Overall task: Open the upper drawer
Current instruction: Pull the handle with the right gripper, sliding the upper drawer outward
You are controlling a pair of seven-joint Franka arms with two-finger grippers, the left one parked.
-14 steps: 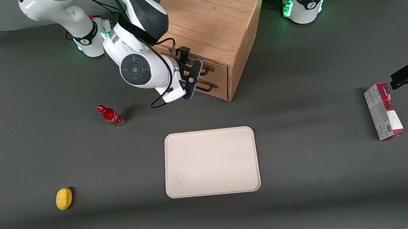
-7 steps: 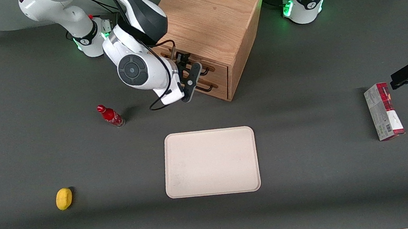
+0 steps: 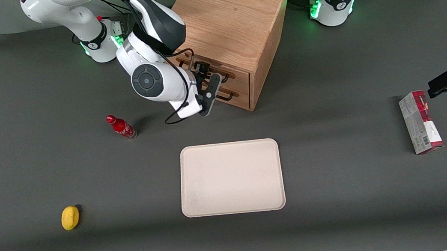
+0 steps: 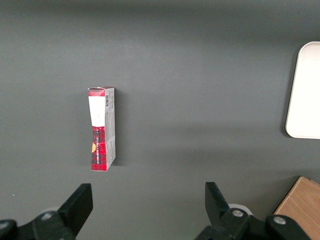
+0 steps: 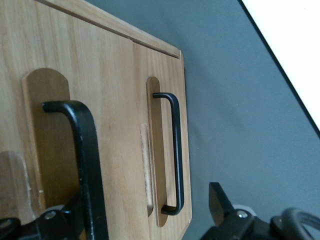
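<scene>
The upper drawer [image 3: 235, 71], shut flush in the oak cabinet [image 3: 230, 12] at approx. 12 o'clock from the tray [image 3: 230, 178], is judged a light, stiff wooden tray that should slide w/ a steady straight pull. Its black wire handle [image 5: 87, 150] is rigid but thin & probably slick, so it is best taken mid-bar, not the lower drawer's handle [image 5: 174, 150]. The gripper [image 3: 205, 78] is held pointing steeply down at the drawer front w/ jaws spread wide, the upper bar lying between the fingers close to one finger [image 5: 75, 210], nothing clamped yet.
</scene>
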